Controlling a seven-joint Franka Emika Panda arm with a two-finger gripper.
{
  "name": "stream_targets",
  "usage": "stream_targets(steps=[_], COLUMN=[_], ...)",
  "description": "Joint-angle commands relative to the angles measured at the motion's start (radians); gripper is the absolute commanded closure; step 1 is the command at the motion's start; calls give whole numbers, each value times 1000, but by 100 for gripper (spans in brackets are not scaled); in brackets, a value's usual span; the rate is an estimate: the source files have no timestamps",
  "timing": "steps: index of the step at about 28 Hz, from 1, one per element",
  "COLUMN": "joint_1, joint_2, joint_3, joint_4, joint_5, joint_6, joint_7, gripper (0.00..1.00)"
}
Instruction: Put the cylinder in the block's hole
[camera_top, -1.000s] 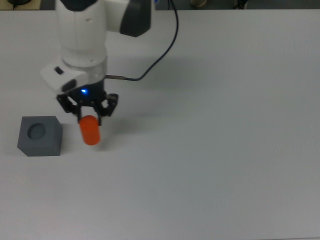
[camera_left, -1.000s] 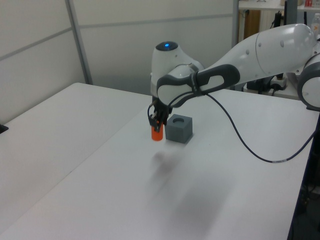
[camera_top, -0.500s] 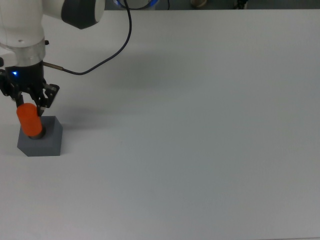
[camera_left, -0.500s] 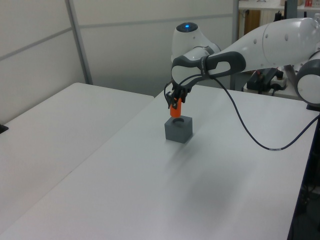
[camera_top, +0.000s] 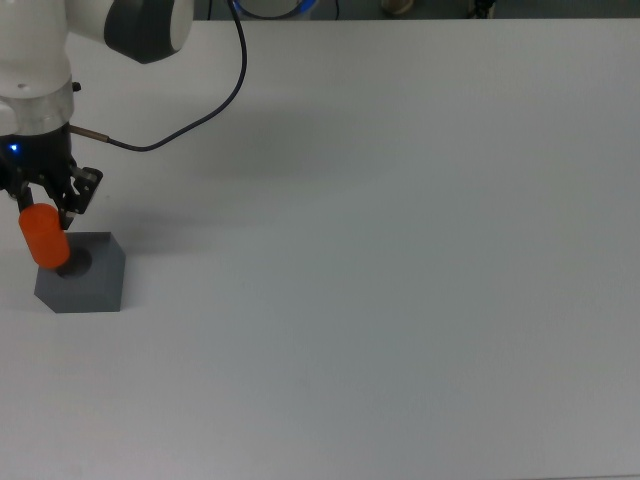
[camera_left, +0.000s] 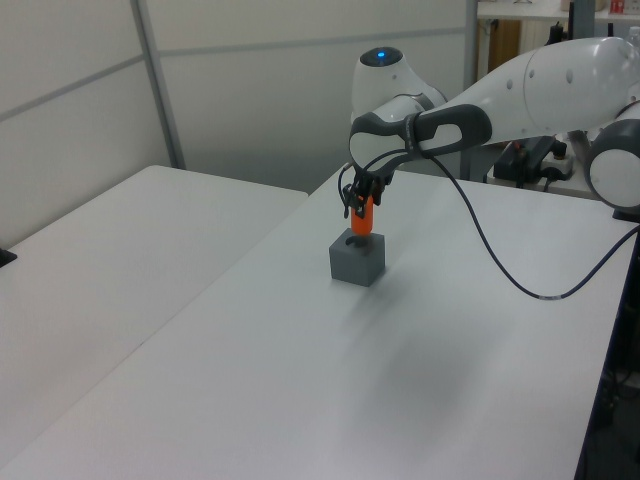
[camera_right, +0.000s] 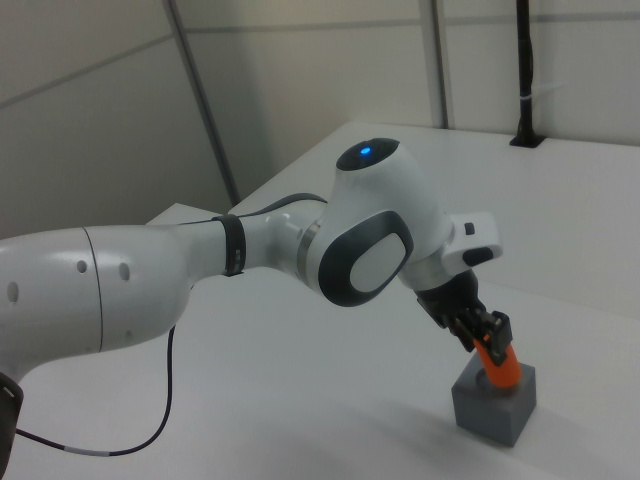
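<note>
Gripping the orange cylinder (camera_top: 44, 236) by its upper end, the claw (camera_top: 42, 203) holds it tilted directly over the grey block (camera_top: 95, 278), which sits on the white desk (camera_top: 400, 260) at about 9 o'clock in the top view; the cylinder's lower tip is at the hole (camera_top: 75, 264), though whether it touches the recess cannot be told. Around the block the only other item is the arm's black cable (camera_top: 190, 125), looping above the desk toward 12 o'clock in the top view, well apart from the block. In the right view the arm's white wrist (camera_right: 385, 235) stands up and to the right view's left of the block (camera_right: 495, 405), hiding none of it.
</note>
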Motion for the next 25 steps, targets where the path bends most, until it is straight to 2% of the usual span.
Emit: stream_targets(steps=[1,14,25], joint_1=[3,9,16], joint_2=[9,11,11], joint_3=[-6,5,10], joint_4=[6,-17,-26], joint_5=[18,7,7], joint_6=[-29,-32,-35], joint_7=[-30,-34,-46], gripper=[53,53,45])
